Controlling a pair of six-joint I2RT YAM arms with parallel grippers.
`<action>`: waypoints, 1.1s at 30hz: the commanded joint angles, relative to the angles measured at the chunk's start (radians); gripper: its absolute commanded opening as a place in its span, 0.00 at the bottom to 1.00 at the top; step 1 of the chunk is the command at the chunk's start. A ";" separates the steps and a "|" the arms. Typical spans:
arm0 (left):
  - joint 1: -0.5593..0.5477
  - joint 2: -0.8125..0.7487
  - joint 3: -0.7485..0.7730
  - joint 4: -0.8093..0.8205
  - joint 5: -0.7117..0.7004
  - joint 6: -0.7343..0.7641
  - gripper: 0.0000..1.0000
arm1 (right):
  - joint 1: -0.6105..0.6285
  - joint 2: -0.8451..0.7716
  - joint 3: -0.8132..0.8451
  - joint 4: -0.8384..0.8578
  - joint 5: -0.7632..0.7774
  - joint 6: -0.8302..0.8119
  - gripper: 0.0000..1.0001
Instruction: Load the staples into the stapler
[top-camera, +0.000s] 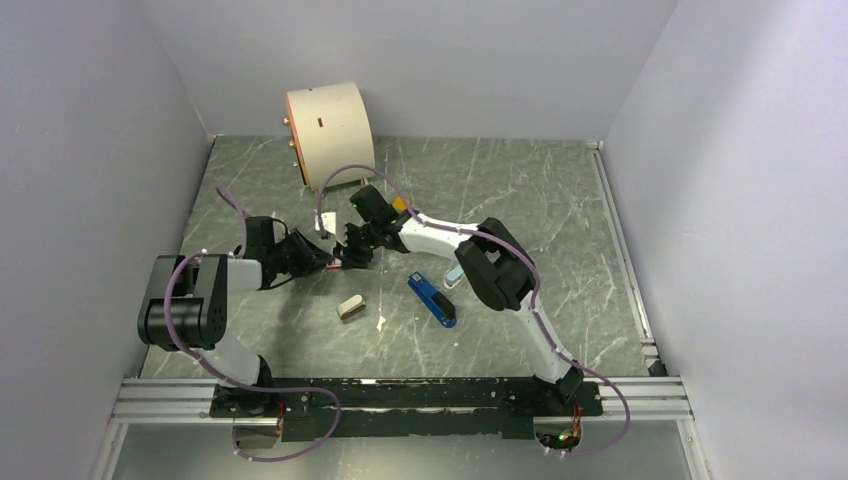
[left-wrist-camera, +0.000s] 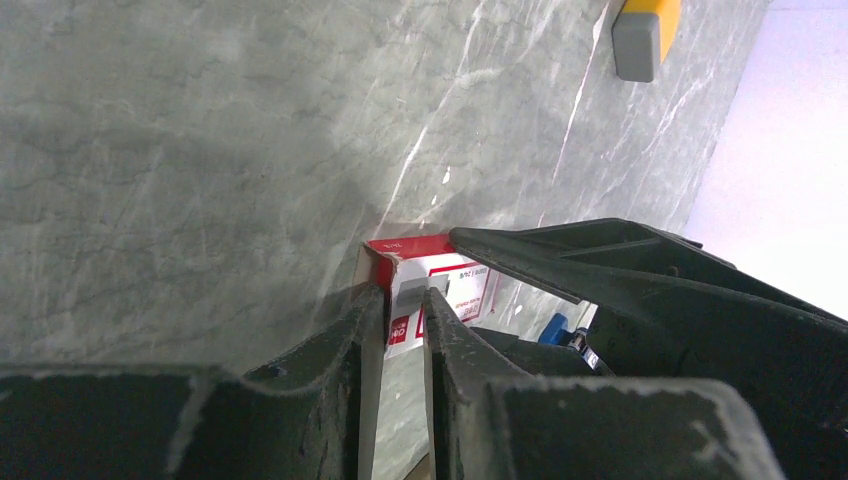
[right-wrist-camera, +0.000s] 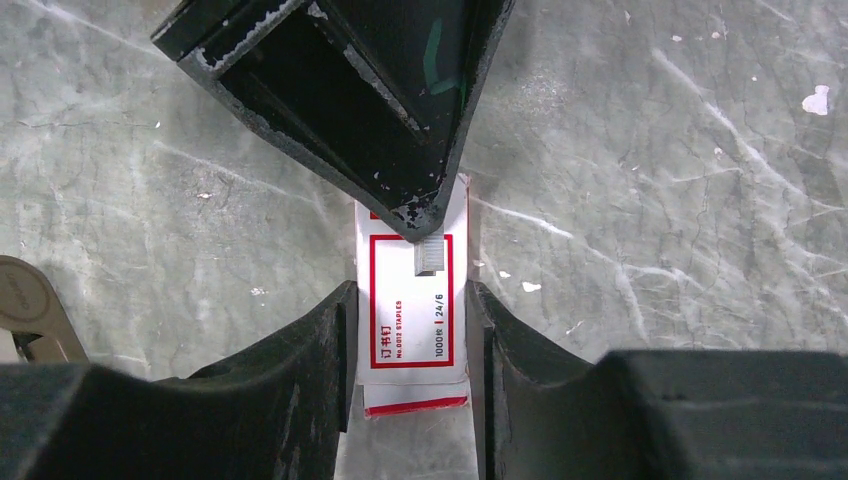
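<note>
The staples (right-wrist-camera: 428, 257), a short grey ribbed strip, are just past the tip of my left gripper (right-wrist-camera: 418, 228), on the printed face of a red-and-white box (right-wrist-camera: 410, 330). In the left wrist view the box's end sits between the fingertips of the left gripper (left-wrist-camera: 405, 295). My right gripper (right-wrist-camera: 410, 295) is shut on the box, with a jaw pressed against each side. The two grippers, left (top-camera: 325, 262) and right (top-camera: 352, 250), meet left of centre. The blue stapler (top-camera: 432, 300) lies flat to their right, untouched.
A beige-grey little block (top-camera: 350, 307) lies in front of the grippers. A small pale-blue block (top-camera: 453, 275) stands by the stapler's far end. A large beige cylinder (top-camera: 328, 135) lies at the back left. Walls close in three sides.
</note>
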 joint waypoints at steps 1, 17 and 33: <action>-0.022 0.029 -0.007 0.073 0.189 -0.059 0.24 | 0.018 0.050 0.014 0.098 -0.051 0.030 0.42; -0.022 0.045 0.034 -0.016 0.129 -0.015 0.38 | -0.114 -0.152 -0.129 0.023 -0.090 0.025 0.86; -0.023 -0.005 0.031 -0.087 0.080 0.041 0.65 | -0.129 -0.266 -0.184 0.215 0.310 0.714 0.83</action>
